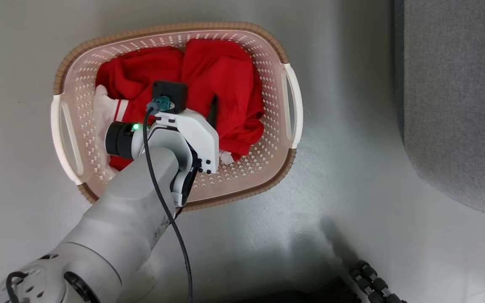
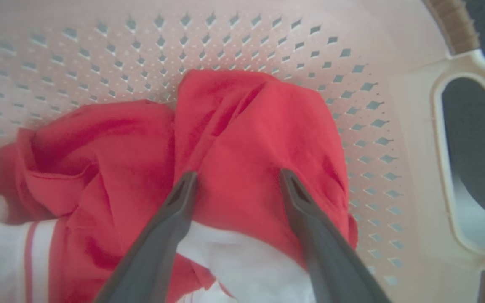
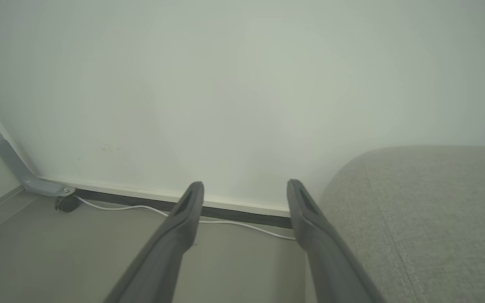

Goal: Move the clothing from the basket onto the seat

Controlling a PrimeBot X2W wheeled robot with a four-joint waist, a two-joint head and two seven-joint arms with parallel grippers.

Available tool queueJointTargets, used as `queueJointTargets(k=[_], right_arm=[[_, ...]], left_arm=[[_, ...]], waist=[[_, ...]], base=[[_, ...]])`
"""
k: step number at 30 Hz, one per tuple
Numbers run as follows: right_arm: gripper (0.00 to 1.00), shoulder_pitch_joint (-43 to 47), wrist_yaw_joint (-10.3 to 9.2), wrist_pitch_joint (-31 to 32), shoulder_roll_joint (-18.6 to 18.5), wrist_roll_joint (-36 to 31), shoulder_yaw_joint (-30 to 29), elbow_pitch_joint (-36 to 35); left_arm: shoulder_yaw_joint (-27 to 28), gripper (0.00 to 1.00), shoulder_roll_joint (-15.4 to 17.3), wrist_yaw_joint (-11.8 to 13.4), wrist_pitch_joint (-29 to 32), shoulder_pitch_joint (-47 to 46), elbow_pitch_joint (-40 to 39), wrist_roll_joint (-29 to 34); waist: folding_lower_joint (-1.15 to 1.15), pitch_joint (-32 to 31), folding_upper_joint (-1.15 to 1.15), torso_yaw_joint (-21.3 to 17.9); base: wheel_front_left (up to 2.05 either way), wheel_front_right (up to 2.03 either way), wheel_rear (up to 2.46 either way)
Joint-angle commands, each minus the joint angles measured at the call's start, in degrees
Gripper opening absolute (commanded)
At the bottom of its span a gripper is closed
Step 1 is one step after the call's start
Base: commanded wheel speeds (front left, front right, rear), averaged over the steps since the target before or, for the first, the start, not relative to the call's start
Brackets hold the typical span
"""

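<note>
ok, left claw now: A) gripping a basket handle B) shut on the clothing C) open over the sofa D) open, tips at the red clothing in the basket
D: the left wrist view shows the left claw spread wide, tips at the red clothing inside the basket.

Pale grey arm [image 1: 133, 202], white wrist [image 1: 198, 134], dark fingers [image 2: 171, 227].
A black cable [image 1: 163, 202] runs along the arm to a teal plug [image 1: 161, 103] on a black box [image 1: 169, 93]; a black collar [image 1: 116, 139] carries a green light [image 1: 135, 126]; small dark screws [image 1: 203, 170] dot the wrist; the fingers are long and tapered.
</note>
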Motion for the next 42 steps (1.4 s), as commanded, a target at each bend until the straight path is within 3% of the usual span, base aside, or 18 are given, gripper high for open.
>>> queueJointTargets(k=[1,7,8,9,19,32,33,42], right_arm=[[1.0,1.49,0.24,-0.34,-0.3,0.55,0.44,-1.53],[1.0,1.37,0.24,-0.34,0.32,0.63,0.41,-1.02],[1.0,1.33,0.24,-0.34,0.44,0.62,0.4,-0.91],[1.0,1.29,0.24,-0.34,0.59,0.64,0.4,-0.81],[1.0,1.74,0.24,-0.34,1.54,0.64,0.63,1.12],[1.0,6.34,0.24,-0.34,1.23,-0.71,1.58,6.17],[1.0,7.76,0.24,-0.34,1.26,-1.13,1.53,7.71],[1.0,12.72,0.24,-0.34,2.7,-2.73,1.65,11.53]], left_arm=[[-0.52,1.0,0.27,0.26,0.87,-0.35,-0.04,-1.07],[-5.15,1.0,0.27,-1.06,6.46,-0.89,-0.43,-7.64],[-5.66,0.95,0.27,-0.95,6.79,-0.87,-0.44,-8.26],[-6.19,0.0,0.27,-0.95,6.77,-0.91,-0.52,-8.59],[-8.57,0.0,0.27,-1.98,2.34,1.01,-1.3,-10.62],[-8.94,0.0,0.27,-1.42,-3.35,7.87,-1.64,-12.4],[-7.67,0.0,0.27,-1.49,-3.5,8.95,-2.04,-11.07],[3.48,0.0,0.27,-1.25,-3.53,15.12,-5.46,-0.48]], waist=[[0.0,0.08,0.0,-0.32],[0.0,-0.1,0.0,-1.02],[0.0,-0.26,0.0,-1.05],[0.0,-0.46,0.0,-1.07],[0.0,-5.3,0.0,-0.42],[0.0,-17.12,0.0,2.51],[0.0,-20.36,0.0,3.44],[0.0,-29.51,0.0,5.8]], base=[[0.0,0.0,0.0],[0.0,0.0,0.0],[0.0,0.0,0.0],[0.0,0.0,0.0],[0.0,0.0,0.0],[0.0,0.0,0.0],[0.0,0.0,0.0],[0.0,0.0,0.0]])
